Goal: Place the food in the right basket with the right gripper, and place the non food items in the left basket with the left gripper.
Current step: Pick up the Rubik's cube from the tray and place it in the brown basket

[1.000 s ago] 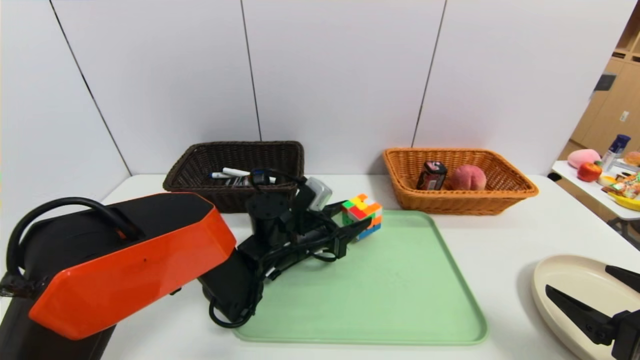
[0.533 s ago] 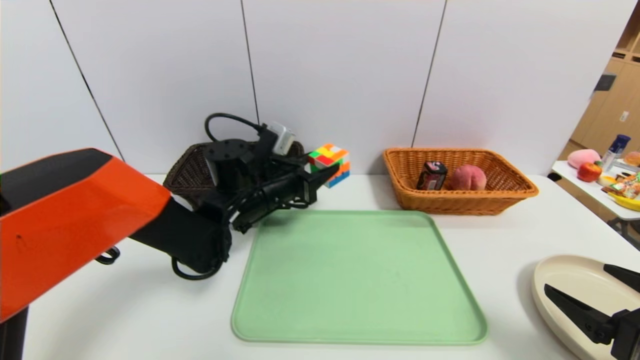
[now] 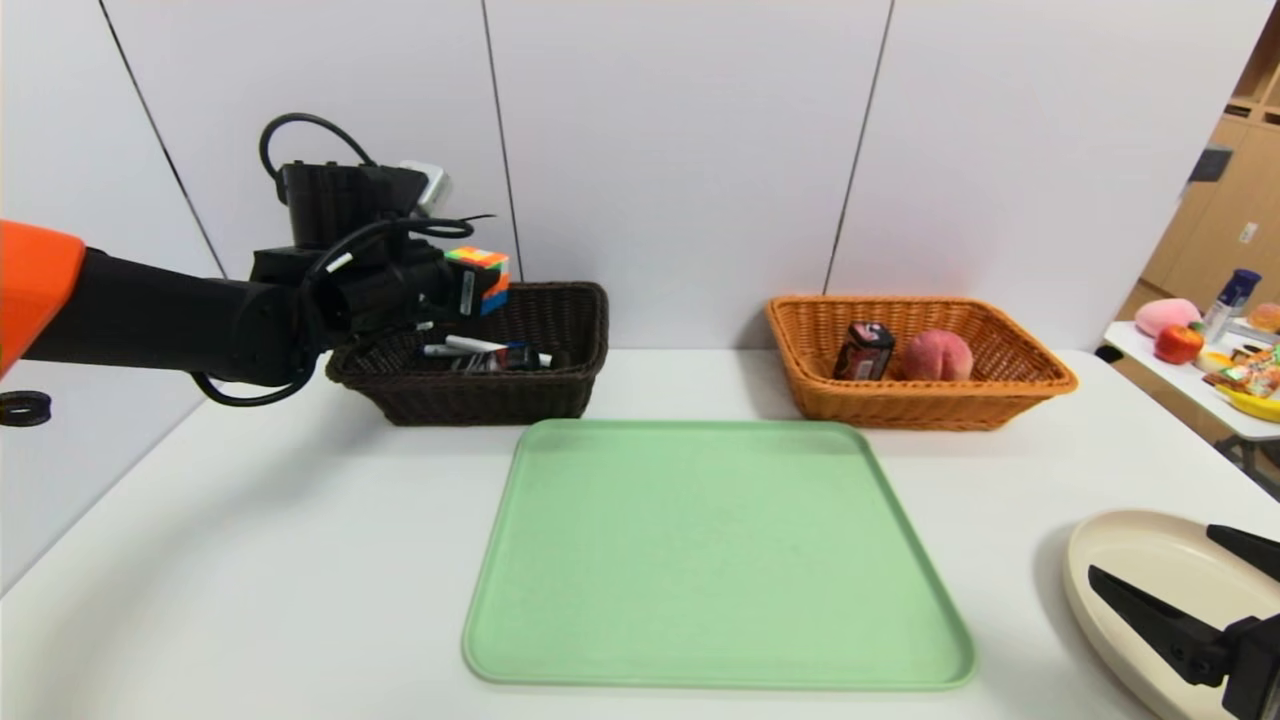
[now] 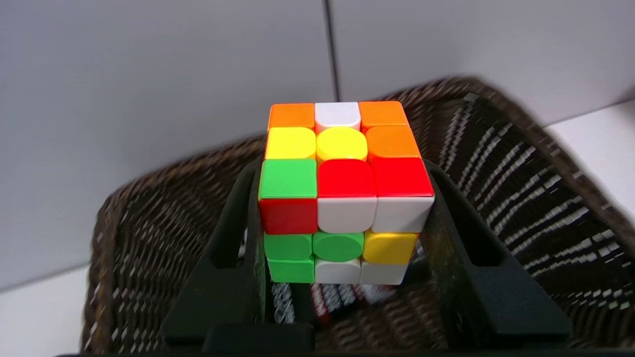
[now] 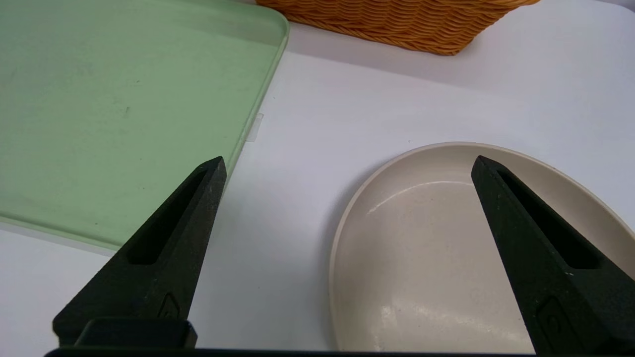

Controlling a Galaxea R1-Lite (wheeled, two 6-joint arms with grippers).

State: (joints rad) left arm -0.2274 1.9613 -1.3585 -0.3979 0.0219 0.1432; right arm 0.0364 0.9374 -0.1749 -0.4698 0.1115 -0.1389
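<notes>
**Left gripper holding the puzzle cube above the dark basket**

The left gripper [image 4: 342, 208] is clamped on the puzzle cube [image 4: 342, 191], one finger flat on each opposite face, directly above the dark basket [image 3: 560, 395], which already contains markers [image 3: 470, 346]. The cube appears light and rigid, with smooth, slippery tiles; grip flat opposing faces, since its layers may twist. No legible writing is visible on it. Well right of the dark basket, the right gripper [image 5: 347, 258] is parked with fingers apart over a cream plate [image 5: 446, 238].
</notes>
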